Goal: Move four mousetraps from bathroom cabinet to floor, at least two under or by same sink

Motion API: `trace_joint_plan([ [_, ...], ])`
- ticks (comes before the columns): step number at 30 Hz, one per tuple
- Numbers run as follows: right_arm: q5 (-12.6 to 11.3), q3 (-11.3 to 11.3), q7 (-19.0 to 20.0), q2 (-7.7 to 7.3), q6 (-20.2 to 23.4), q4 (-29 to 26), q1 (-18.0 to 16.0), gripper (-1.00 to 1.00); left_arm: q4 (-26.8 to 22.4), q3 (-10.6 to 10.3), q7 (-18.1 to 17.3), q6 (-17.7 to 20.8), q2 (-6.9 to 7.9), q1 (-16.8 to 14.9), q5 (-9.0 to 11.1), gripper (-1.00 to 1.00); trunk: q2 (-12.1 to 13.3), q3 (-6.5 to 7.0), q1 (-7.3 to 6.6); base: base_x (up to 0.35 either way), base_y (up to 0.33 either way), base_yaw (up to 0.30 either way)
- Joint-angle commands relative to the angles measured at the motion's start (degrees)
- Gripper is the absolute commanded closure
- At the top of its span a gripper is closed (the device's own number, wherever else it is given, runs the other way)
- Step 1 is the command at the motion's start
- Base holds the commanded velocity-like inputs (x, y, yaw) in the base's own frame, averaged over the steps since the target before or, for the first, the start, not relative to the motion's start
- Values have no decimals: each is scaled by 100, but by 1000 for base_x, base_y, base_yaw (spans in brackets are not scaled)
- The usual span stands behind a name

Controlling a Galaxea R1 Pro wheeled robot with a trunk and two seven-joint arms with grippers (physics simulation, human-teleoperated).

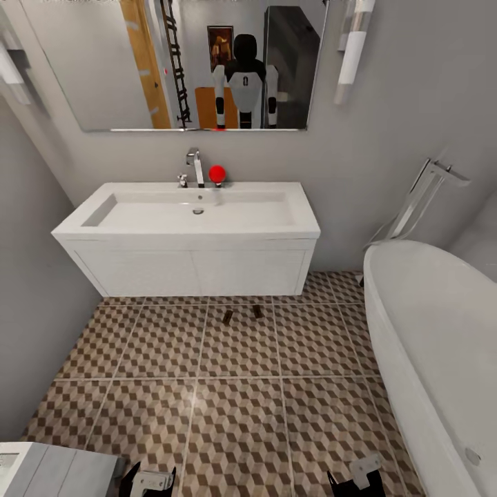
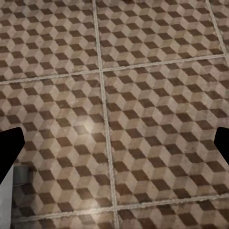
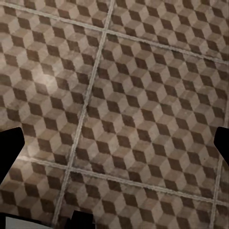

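Ahead, two probable mousetraps (image 1: 241, 314) near sink (image 1: 186, 217) front edge.

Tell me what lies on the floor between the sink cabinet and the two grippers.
In the head view, two small dark mousetraps lie on the patterned floor just before the vanity; otherwise bare tile down to the grippers.
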Motion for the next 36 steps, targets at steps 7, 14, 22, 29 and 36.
trace_joint_plan([
  [7,-22,18,12,-1,-18,4,-3,-100,21,-27,19,-31,-1,-8,-14,-100,279,122,-154,0,0,0],
  [14,-22,17,12,-2,-18,4,-3,-100,21,-27,19,-30,-2,-8,-14,-100,560,248,-308,0,0,0],
  [22,-22,19,12,-2,-18,4,-3,-100,21,-27,19,-30,-2,-8,-14,-100,880,391,-484,0,0,0],
  [29,-22,18,12,-2,-18,4,-3,-100,21,-27,19,-30,-2,-8,-14,-100,1161,517,-637,0,0,0],
  [36,-22,19,12,-2,-18,4,-3,-100,21,-27,19,-30,-2,-3,-14,-100,1442,643,-791,0,0,0],
])
